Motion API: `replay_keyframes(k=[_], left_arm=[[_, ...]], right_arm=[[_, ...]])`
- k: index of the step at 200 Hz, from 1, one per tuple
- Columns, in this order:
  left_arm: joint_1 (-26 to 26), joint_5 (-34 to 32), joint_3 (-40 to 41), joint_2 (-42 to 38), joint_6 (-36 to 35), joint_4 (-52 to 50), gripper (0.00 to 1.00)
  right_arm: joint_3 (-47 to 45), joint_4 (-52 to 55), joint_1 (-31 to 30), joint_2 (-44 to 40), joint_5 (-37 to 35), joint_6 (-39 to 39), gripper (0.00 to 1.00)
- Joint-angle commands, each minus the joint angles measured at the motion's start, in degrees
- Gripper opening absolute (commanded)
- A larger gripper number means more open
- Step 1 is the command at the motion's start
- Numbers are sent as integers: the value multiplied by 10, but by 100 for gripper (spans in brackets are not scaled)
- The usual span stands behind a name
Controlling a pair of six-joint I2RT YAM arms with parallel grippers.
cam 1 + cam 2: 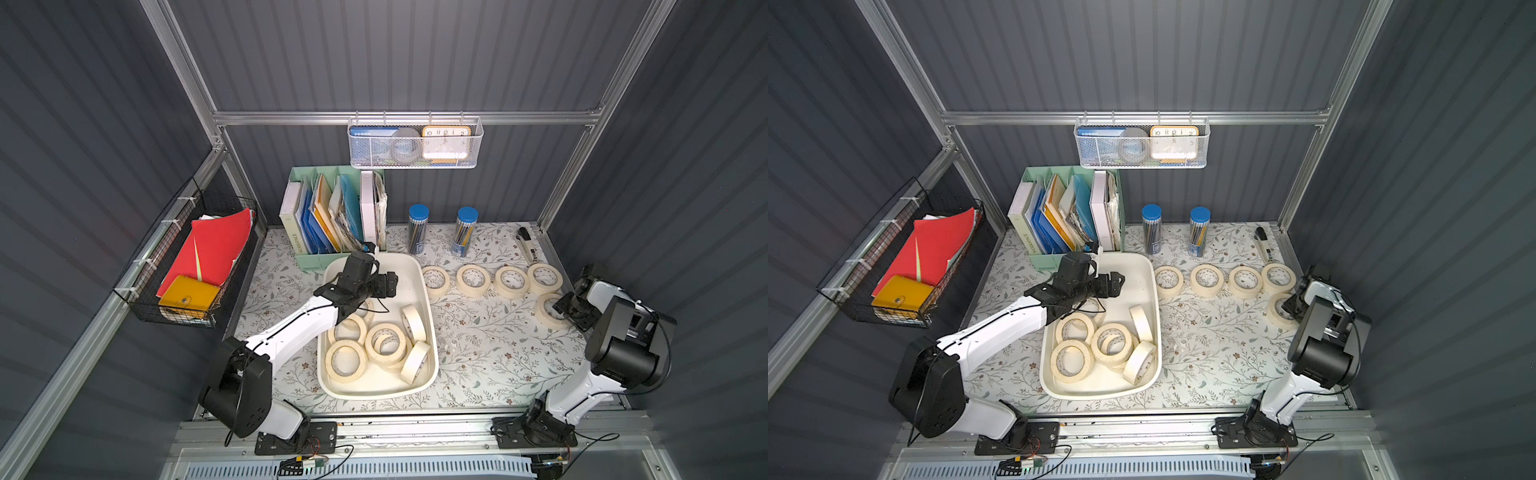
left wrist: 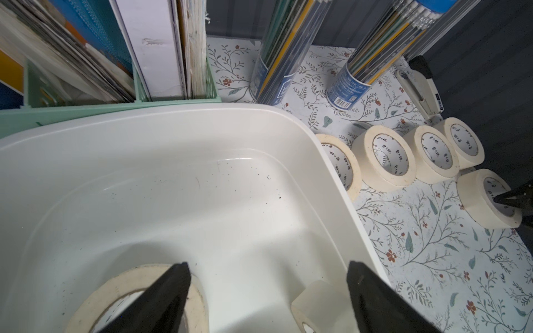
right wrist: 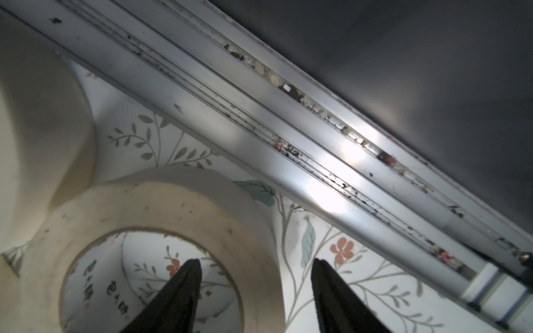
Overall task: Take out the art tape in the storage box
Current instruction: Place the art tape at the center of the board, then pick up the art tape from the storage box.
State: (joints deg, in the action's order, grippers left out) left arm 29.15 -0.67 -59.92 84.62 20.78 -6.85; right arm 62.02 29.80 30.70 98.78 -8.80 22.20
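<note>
1. Floral tabletop [image 1: 478, 353]: five art tape [image 1: 473, 280] rolls lie out.
2. Storage box [image 1: 374, 395]: several more rolls inside.
3. Probably light, stiff rings; pinch across the wall.
4. Left gripper [image 2: 267, 263] gapes wide above the box. The right gripper [image 3: 255, 259] has its jaws parted astride a tabletop roll's wall.

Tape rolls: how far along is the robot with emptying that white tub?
Five cream masking-tape rolls lie out on the floral mat, the fifth roll straddled by the open right claw. The open left claw hangs over the off-white plastic tub, holding nothing. At least six more rolls remain inside.
</note>
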Motion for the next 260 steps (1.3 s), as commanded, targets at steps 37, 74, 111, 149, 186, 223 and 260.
replay_keyframes(k=[37, 74, 111, 149, 186, 223, 260], left_arm=[[-3, -44, -8, -33, 18, -72, 91], [-5, -12, -15, 10, 41, -82, 85], [-5, -9, -43, 76, 47, -135, 79], [-10, -22, -17, 100, 73, -132, 71], [-11, -18, -10, 134, 85, -126, 68], [-11, -25, -8, 153, 89, -138, 68], [-11, -24, -6, 170, 90, -152, 67]], right_arm=[[-11, 39, -99, -127, 1, -15, 72], [8, 89, -234, -140, 4, -1, 72], [21, 106, -314, -135, 11, 9, 72], [7, 97, -341, -136, 11, 14, 71], [-2, 94, -345, -141, 10, 11, 72], [-6, 91, -345, -146, 6, 11, 72], [-9, 90, -345, -145, 8, 11, 72]])
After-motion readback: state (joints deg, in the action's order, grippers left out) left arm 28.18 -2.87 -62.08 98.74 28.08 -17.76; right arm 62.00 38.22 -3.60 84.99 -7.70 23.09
